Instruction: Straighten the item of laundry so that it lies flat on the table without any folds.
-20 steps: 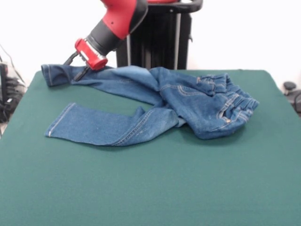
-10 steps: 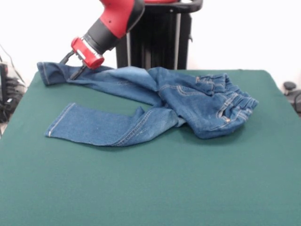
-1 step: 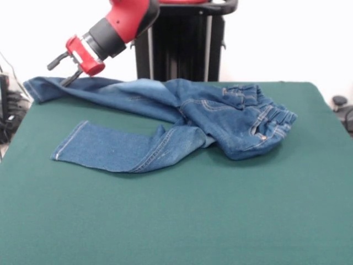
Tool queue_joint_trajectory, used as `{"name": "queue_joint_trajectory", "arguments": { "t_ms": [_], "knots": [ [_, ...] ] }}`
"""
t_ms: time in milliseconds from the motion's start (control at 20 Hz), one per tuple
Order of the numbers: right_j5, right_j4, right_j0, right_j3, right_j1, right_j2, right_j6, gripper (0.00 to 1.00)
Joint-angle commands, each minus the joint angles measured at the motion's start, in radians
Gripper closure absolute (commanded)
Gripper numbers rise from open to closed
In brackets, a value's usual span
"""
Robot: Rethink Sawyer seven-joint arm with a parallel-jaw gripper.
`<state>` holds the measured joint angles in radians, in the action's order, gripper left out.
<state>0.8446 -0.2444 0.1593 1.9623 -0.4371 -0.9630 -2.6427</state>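
**Jeans spread across the upper half of the table, one leg at the gripper**

Jeans lie on the green table, filling the upper half of the frame from the left edge to right of centre. The waistband end sits bunched at the centre right, its elastic gathered into ridges and the orange-tan stitching and a pocket seam showing on top. The seat of the garment is humped and folded over itself rather than flat.

Two legs run leftward from that bunch. The lower leg lies flat on the felt at the centre left, its hem pointing toward the left edge of the frame, with a fold where it meets the seat. The upper leg stretches along the far edge of the table toward the upper left, and its hem reaches past the table's left corner.

The gripper sits at the upper left of the frame, at the end of the red and black arm that slants down from the top centre. Its dark fingers point down and left, and the lower one meets the upper leg near the hem. The fingers are spread open, not clamped on the denim.

The lower half of the table shows bare green felt.
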Motion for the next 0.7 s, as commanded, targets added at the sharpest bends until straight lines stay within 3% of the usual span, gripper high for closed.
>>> {"name": "queue_joint_trajectory", "arguments": {
  "t_ms": [50, 200, 300, 450, 700],
  "knots": [
    [0.04, -0.082, 0.019, -0.122, -0.023, -0.013, 0.057, 0.0],
    [0.02, -0.058, 0.02, -0.14, 0.006, -0.012, 0.051, 0.0],
    [-0.009, 0.01, 0.004, -0.162, 0.049, -0.004, 0.043, 0.0],
    [-0.135, 0.307, -0.06, -0.23, 0.209, 0.062, 0.02, 0.0],
    [-0.381, 0.631, -0.102, -0.259, 0.464, 0.199, -0.021, 0.0]
  ]
}}
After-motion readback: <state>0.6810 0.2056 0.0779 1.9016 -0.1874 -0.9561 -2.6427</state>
